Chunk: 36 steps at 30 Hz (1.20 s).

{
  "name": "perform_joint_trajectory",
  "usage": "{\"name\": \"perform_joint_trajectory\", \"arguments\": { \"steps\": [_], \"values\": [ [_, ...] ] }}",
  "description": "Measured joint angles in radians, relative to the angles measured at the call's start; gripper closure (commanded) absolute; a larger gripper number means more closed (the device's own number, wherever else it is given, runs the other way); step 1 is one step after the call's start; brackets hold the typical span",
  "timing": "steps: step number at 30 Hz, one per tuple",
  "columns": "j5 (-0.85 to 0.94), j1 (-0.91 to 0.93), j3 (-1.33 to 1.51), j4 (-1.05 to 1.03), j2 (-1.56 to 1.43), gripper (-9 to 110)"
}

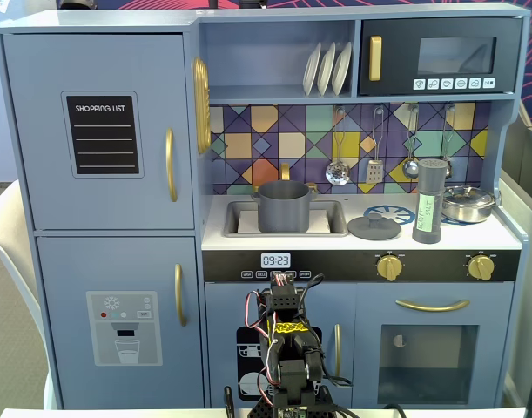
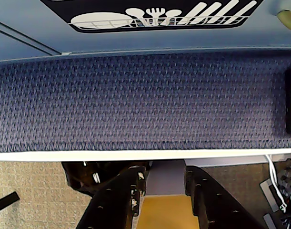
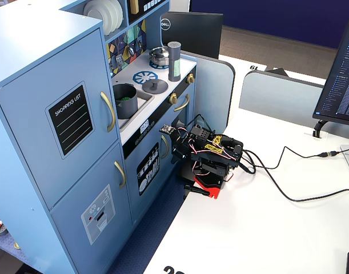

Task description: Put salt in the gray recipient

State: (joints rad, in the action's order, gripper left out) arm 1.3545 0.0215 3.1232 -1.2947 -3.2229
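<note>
The salt (image 1: 429,202) is a tall gray shaker with a pale green label, upright on the right of the toy kitchen's counter; in the other fixed view the salt (image 3: 174,61) is at the counter's far end. The gray recipient (image 1: 284,206), a matte dark pot, sits in the sink, and something green shows inside the recipient (image 3: 124,100). My arm (image 3: 208,154) is folded low on the white table, in front of the kitchen and well below the counter. In the wrist view my gripper (image 2: 164,174) points down at the table edge, open, with nothing between its fingers.
A flat gray lid (image 1: 373,227) with a knob lies between pot and salt. A shiny steel pan (image 1: 468,203) stands right of the salt. Utensils (image 1: 375,157) hang above the counter. Cables (image 3: 288,171) run across the white table toward a monitor (image 3: 340,74). Blue carpet (image 2: 145,95) lies below the table edge.
</note>
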Motion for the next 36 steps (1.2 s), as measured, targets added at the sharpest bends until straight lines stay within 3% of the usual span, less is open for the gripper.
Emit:
{"name": "perform_joint_trajectory", "arguments": {
  "steps": [7,21,36],
  "values": [
    [0.144,-0.011,0.000,-0.028,0.000,101],
    [0.233,0.069,-0.112,-0.028,0.063,101],
    [0.281,0.563,-0.821,0.026,0.403,101]
  ]
}}
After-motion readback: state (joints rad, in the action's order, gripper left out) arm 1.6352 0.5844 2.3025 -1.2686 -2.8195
